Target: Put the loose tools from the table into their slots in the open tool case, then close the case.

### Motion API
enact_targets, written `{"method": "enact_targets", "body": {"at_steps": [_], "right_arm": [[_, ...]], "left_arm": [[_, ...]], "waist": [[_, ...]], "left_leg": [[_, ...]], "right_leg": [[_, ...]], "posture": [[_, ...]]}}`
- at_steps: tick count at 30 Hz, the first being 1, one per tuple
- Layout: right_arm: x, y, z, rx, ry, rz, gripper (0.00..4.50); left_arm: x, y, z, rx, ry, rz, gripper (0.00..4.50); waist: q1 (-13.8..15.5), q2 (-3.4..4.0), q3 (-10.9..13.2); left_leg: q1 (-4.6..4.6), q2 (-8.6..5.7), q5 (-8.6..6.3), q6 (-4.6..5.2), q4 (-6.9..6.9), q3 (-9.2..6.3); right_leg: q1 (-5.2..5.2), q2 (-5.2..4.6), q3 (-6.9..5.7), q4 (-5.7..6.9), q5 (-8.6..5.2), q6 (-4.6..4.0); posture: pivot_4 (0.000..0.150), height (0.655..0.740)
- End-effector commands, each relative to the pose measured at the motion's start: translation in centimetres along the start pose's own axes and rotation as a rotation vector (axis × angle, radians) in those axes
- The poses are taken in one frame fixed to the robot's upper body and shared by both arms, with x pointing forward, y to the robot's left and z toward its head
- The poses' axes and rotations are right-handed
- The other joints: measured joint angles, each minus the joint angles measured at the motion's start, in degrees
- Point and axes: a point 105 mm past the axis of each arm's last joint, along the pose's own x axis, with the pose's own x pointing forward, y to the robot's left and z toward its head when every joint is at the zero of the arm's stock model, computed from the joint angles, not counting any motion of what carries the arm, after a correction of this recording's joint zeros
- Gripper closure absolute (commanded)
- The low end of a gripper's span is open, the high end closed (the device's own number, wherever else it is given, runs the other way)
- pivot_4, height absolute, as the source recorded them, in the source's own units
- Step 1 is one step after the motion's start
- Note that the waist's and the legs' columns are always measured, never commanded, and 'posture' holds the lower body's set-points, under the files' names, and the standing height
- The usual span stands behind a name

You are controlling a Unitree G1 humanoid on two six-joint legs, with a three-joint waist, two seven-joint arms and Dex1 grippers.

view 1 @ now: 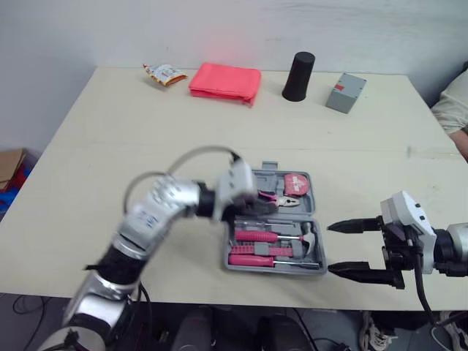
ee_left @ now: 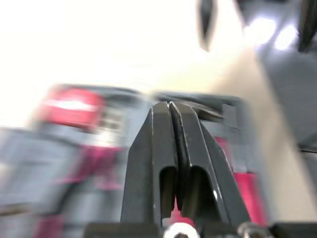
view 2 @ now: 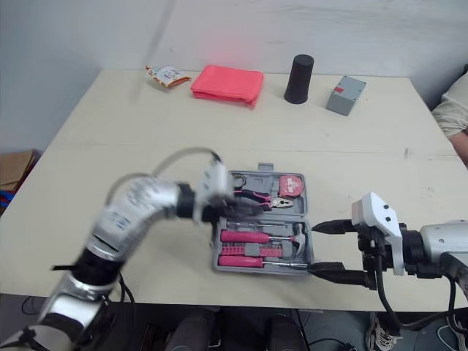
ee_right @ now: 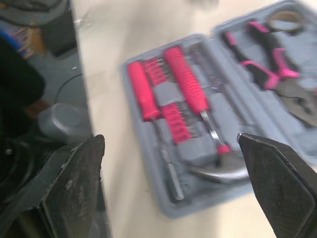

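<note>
A broad, pale cream bench [view 1: 110, 146] with a smooth matte top spans the scene. A faint straight line crosses its top from side to side. Behind its far edge rises a plain white wall [view 1: 219, 29], bare and evenly lit; the light is soft and the shadows on the top are weak. Along the far edge lie a crumpled snack packet [view 1: 164, 74], a folded pink-red cloth [view 1: 225, 82], a black tapered cup [view 1: 298, 76] and a small grey box [view 1: 345, 93]. To the left, a brown cardboard box [view 1: 9, 164] sits low on the floor [view 1: 22, 322], which is dark grey near the front edge. A person's pale sleeve [view 1: 455, 102] shows at the right edge.
</note>
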Motion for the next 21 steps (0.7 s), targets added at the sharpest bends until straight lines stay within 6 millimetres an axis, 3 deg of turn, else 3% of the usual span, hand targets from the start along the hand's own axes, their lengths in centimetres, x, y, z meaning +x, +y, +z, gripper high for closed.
{"method": "enact_targets", "body": {"at_steps": [1,4,7,14,15,21], "right_arm": [[-0.1,-1.7,-0.4,-0.043,0.001,-0.063,0.0],[0.1,-3.1,-1.0,-0.046,0.004,-0.096,0.0],[0.8,-4.9,-2.4,-0.072,0.046,-0.123,0.82],[3.1,-8.2,-4.5,-0.146,0.101,-0.175,4.29],[3.2,-8.4,-4.6,-0.155,0.106,-0.173,4.46],[4.5,-8.5,-4.5,-0.162,0.086,-0.143,4.46]], "left_arm": [[-2.8,1.6,-2.6,-0.064,0.075,0.068,4.48],[-5.0,1.1,-5.9,-0.1,0.179,0.036,4.48],[-5.8,-0.1,-8.2,-0.159,0.212,0.016,4.5],[-4.3,-0.4,-11.7,-0.178,0.252,0.06,4.5],[-4.0,-0.3,-11.9,-0.176,0.251,0.063,4.5],[-2.0,-0.7,-12.4,-0.177,0.228,0.048,4.5]], "waist": [[0.08,-0.01,0.01],[-0.14,0.01,0.05],[0.09,-0.04,0.18],[0.24,-0.06,0.21],[0.2,-0.06,0.21],[0.1,-0.05,0.22]], "left_leg": [[0.01,0.0,0.01,0.0,0.0,0.0],[0.16,0.01,0.05,-0.07,-0.08,0.12],[0.02,0.03,0.06,-0.09,-0.06,0.13],[-0.05,-0.04,0.06,-0.07,-0.04,0.1],[-0.06,-0.04,0.06,-0.07,-0.03,0.11],[-0.06,-0.01,0.08,-0.09,-0.01,0.14]], "right_leg": [[-0.01,0.0,0.0,0.0,0.0,0.0],[-0.08,0.03,0.13,0.0,-0.02,-0.01],[-0.25,0.01,0.17,0.04,-0.02,-0.02],[-0.26,-0.08,0.16,0.07,-0.01,-0.01],[-0.29,-0.07,0.16,0.1,-0.01,-0.01],[-0.32,-0.02,0.14,0.36,-0.01,-0.01]], "posture": [[0.15,0.7361],[0.15,0.7361],[0.15,0.7361],[0.15,0.7361],[0.15,0.7361],[0.15,0.7361]]}}
